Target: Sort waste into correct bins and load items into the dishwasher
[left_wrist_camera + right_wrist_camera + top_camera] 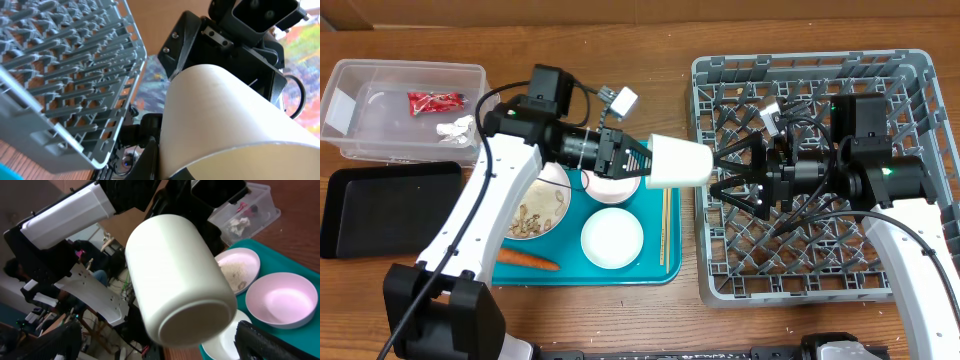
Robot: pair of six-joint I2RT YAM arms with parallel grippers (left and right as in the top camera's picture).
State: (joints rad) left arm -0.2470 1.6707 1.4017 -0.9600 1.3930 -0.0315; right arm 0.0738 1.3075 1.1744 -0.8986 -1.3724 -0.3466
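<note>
White cup pinched by left jaws between teal tray and grey rack; right jaws spread nearby.

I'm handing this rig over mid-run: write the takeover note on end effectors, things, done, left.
Left end effector: shut on a white cylindrical cup, held sideways between the flat teal tray and the grey lattice dish rack.
Right end effector: open, at the cup's base.
Done: red shiny wrapper and crumpled white tissue in the clear plastic tub.
Left: racking cup; white round bowl, plate of beige scraps, wooden chopsticks on the tray; orange carrot at its edge.
</note>
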